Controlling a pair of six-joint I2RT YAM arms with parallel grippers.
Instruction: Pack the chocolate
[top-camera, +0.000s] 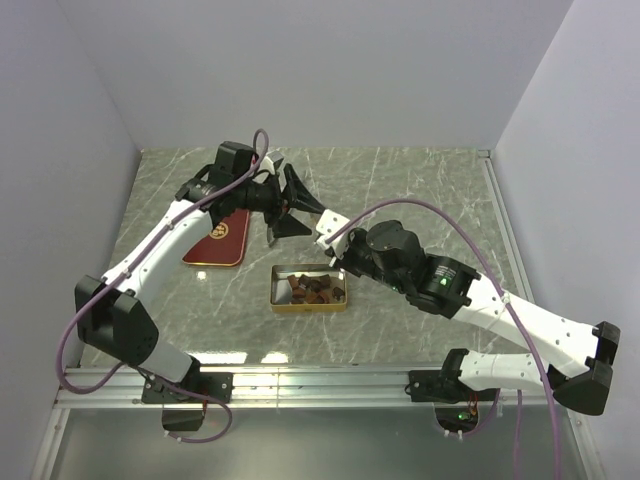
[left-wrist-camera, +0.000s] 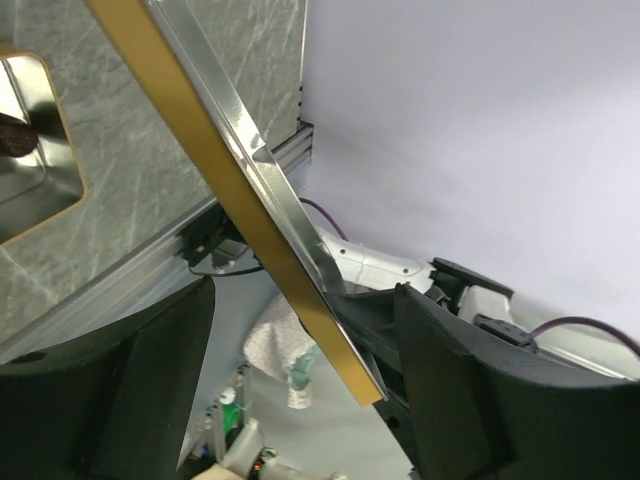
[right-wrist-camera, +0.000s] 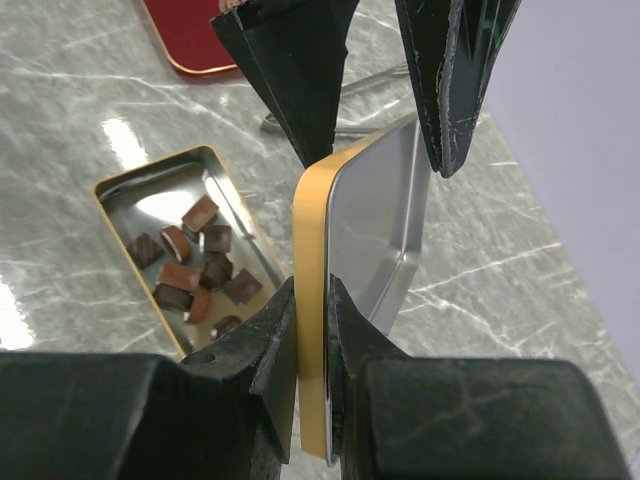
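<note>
Desk (top-camera: 420, 190): grey marble-look, glossy. Open tin (right-wrist-camera: 130, 190): shiny bare metal inside, gold rim. Upright lid (right-wrist-camera: 375, 220): mirror-smooth metal, gold edge. Red lid (top-camera: 222, 240): glossy. Chocolate (right-wrist-camera: 200, 265): matt brown. Jaws: matt black plastic.

The left arm (top-camera: 170, 225) and the right arm (top-camera: 520, 315) are both built of smooth white link shells joined by bulky matt black joint housings, and each ends in a black base block (top-camera: 185, 385) at the near edge. A thin purple cable (top-camera: 68, 345) loops loosely along the left arm, and a second purple cable (top-camera: 470, 245) arcs over the right one, whose black forearm housing carries a small green light (top-camera: 437, 283). The left hand (right-wrist-camera: 379, 170) has two flat, black, wedge-shaped fingers tapering to points, with fine scuffs on their faces. The right hand (right-wrist-camera: 312, 300) has the same black fingers, thick at the root and narrow at the tip.
</note>
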